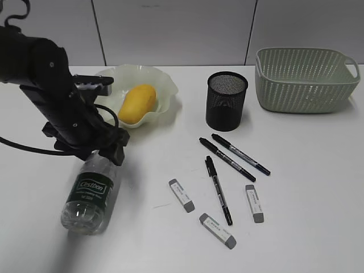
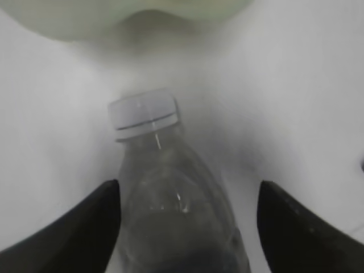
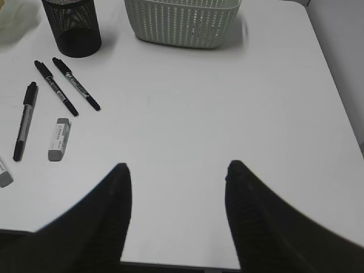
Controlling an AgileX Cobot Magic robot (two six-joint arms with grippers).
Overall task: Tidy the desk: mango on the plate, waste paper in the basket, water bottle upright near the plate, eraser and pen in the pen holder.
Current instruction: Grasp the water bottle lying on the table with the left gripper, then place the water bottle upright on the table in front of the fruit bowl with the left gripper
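The water bottle (image 1: 88, 190) lies on its side on the desk (image 1: 307, 170), cap toward the plate. My left gripper (image 1: 108, 149) is open and straddles the bottle's shoulder; in the left wrist view the gripper (image 2: 189, 183) has a finger on each side of the bottle (image 2: 170, 227). The mango (image 1: 137, 103) rests on the plate (image 1: 165, 85). Three black pens (image 1: 226, 159) and three erasers (image 1: 181, 195) lie in front of the pen holder (image 1: 226, 101). The basket (image 1: 307, 79) stands at the back right. No waste paper shows. My right gripper (image 3: 178, 165) is open and empty.
In the right wrist view the pen holder (image 3: 72, 25), the basket (image 3: 182, 23), pens (image 3: 56, 88) and an eraser (image 3: 59, 139) lie far ahead to the left. The desk's right edge and near edge are close to that gripper.
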